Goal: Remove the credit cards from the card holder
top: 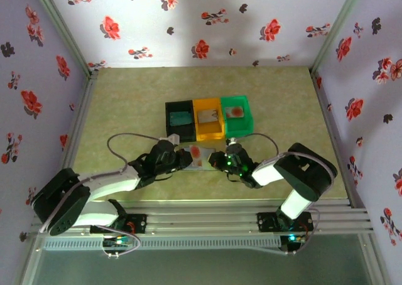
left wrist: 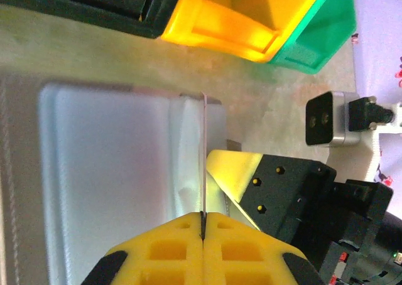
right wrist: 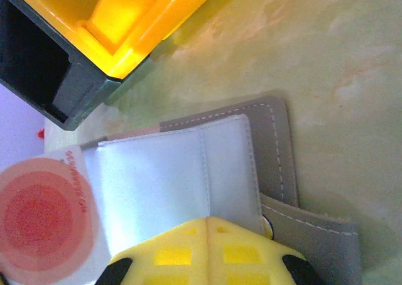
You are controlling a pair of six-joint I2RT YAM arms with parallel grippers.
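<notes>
Floral-print walls [top: 207,21], marbled green-yellow tabletop [top: 125,103]. Three bins beyond both tools, touching side by side: black bin [top: 168,122], orange bin [top: 209,134], green bin [top: 251,118]. Each has one card lying in it: teal, grey, and pale with a red spot.

Card holder [right wrist: 276,140] lies flat on the tabletop between the two tools, just short of the bins. The grey outer panel sticks out past the right tool's tip, and the silvery inner panel runs under it.

Left tool [left wrist: 203,225]: fingers together, pinching a thin credit card [left wrist: 204,159] that the left wrist view catches edge-on, running straight ahead out of the finger seam. From the right wrist and from above it is the pale card with the red-orange rings [right wrist: 44,216], off to the left of the right tool. It is out of the holder, its whole edge showing above it.

Right tool [right wrist: 208,225]: fingers closed, apparently clamped on the holder's silvery panel, pinning it. It sits right beside the left tool, almost nose to nose.

Step, as a judgement: one card already pulled out, with the right tool about to let go of the holder and the left tool holding the card up. Three cards already sit in the bins, so the task is well along; whether more stay in the holder is hidden.

Next move calls for the left tool to carry the freed card to a bin. The holder no longer needs to stay pinned. Risk: the thin card slips from the pinch.
</notes>
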